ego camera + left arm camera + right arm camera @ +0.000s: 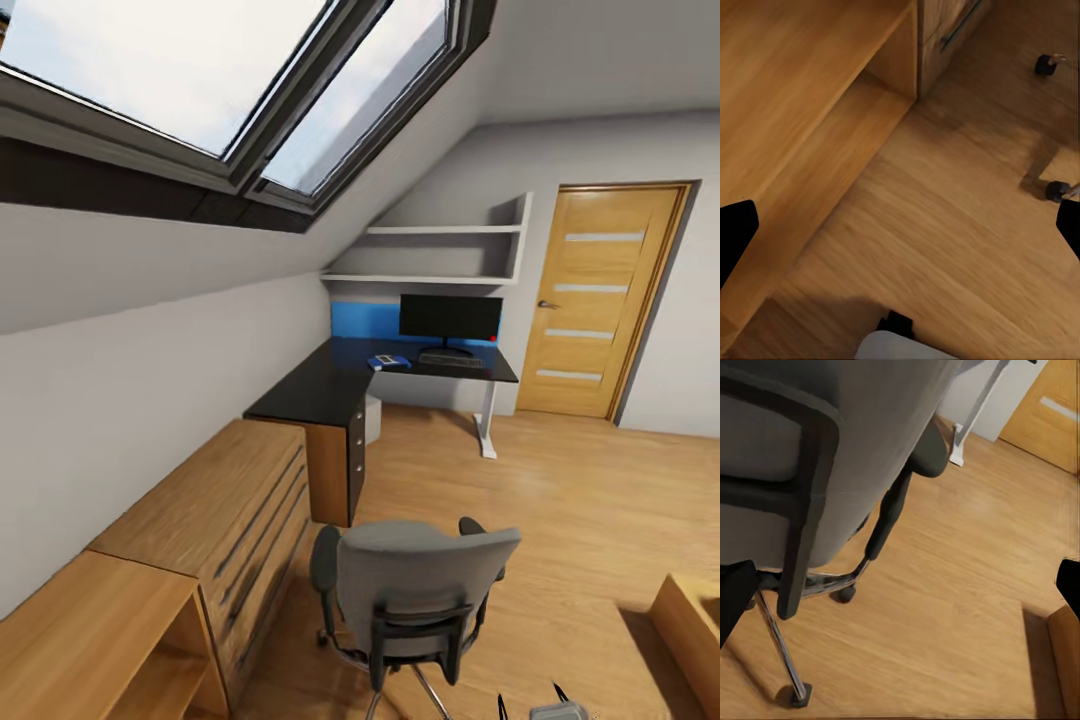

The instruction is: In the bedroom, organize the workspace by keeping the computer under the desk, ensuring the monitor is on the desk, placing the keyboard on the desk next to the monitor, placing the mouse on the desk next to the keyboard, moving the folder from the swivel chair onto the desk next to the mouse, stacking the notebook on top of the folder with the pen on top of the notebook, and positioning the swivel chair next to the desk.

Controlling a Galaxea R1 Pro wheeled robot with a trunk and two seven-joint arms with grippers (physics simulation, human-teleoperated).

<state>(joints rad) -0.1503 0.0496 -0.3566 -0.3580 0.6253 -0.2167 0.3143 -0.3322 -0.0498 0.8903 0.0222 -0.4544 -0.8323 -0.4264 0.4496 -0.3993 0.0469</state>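
Swivel chair [410, 590] sits dead ahead of robot, back toward it, well short of the desk [400, 372]. Right gripper [900, 585] is nearer, at the backrest, fingers wide apart, empty; left gripper [900, 225] also wide, over bare floor

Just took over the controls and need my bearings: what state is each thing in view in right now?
Grey swivel chair: upright, out on the floor, apart from the desk.
Glossy black desk: holds the monitor and blue folder.
Black-screened monitor: upright, screen dark.
Bright blue folder: lying flat on the desk.
Wooden door: closed.
Dark drawer unit: drawers shut.
Left gripper: open.
Right gripper: open.
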